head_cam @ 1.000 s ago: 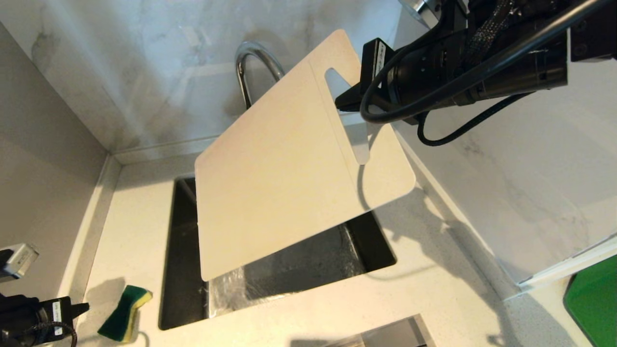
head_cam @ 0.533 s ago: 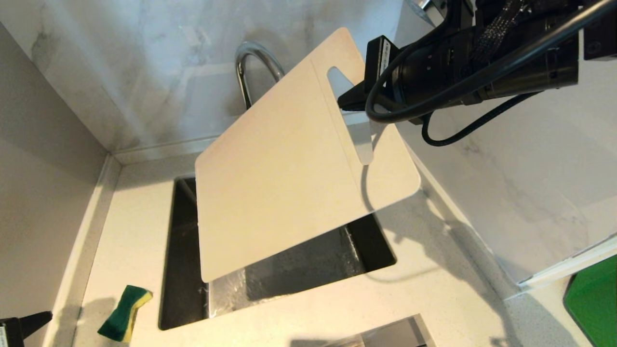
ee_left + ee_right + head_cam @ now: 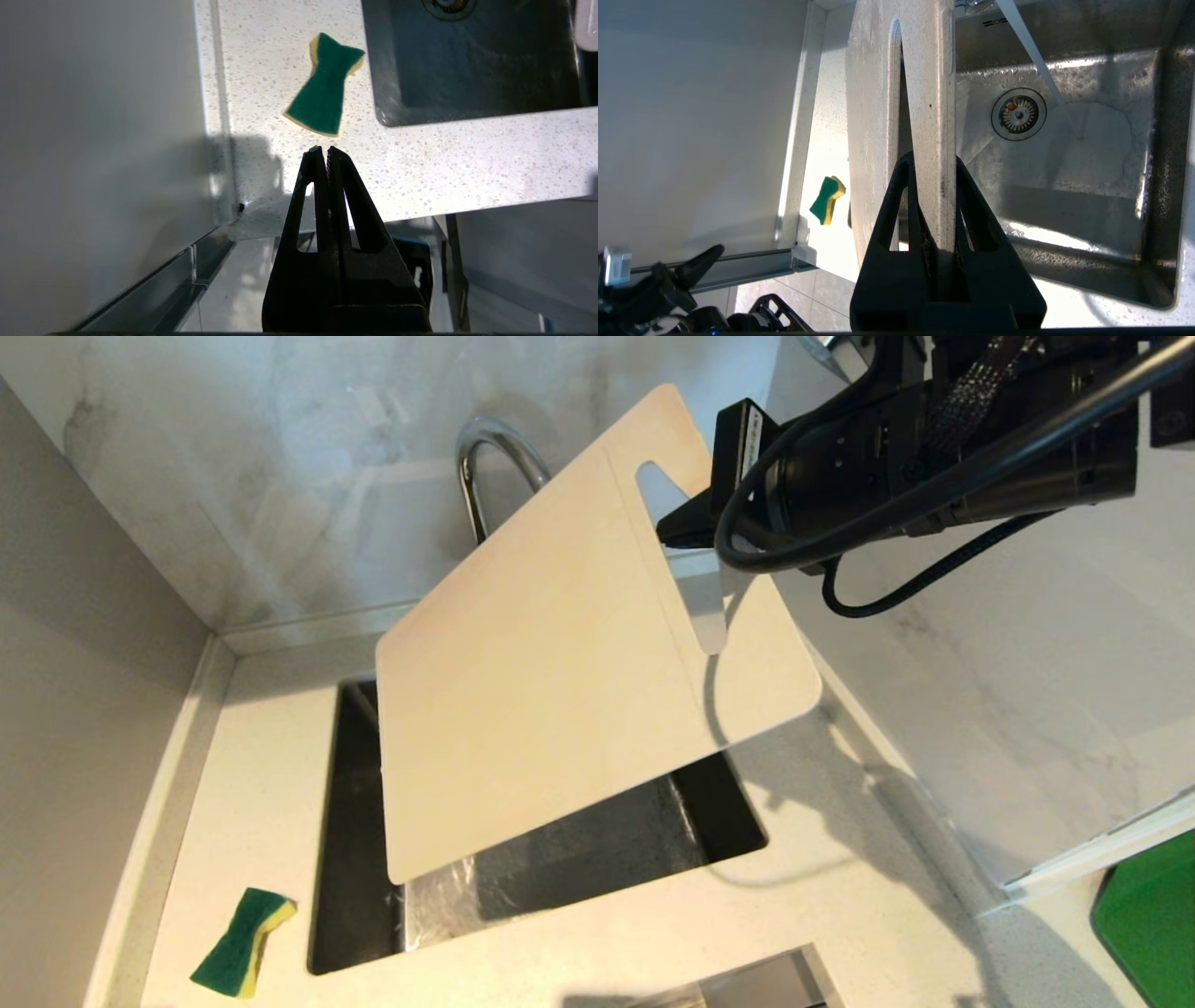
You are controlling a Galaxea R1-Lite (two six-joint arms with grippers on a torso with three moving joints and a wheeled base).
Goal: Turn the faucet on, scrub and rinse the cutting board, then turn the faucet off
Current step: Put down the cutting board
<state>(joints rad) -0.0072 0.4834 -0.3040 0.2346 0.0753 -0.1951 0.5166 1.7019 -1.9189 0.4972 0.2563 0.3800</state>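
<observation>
The right arm reaches in from the upper right, high above the sink [image 3: 355, 896]. Its right gripper [image 3: 674, 527] points toward the wall and pinches the cutting board [image 3: 551, 663] at the strip beside the handle slot [image 3: 691, 588], one finger on each face of the board. The one cutting board hangs in the air, tilted, with its low corner over the sink and its high end near the faucet [image 3: 481, 457]. The one faucet stands behind the board, and only its shiny curved top shows in the head view. In the right wrist view a thin stream of water [image 3: 1036, 56] falls into the wet sink near the round drain [image 3: 1018, 114]. The left gripper [image 3: 323, 151] is raised above counter height, off the front edge of the counter [image 3: 444, 168], pointing at it, with its two fingers pressed tight together and holding nothing. One green and yellow sponge [image 3: 243, 943] lies flat on the counter, just left of the sink. One green slab [image 3: 1153, 924] shows at the far right edge.
</observation>
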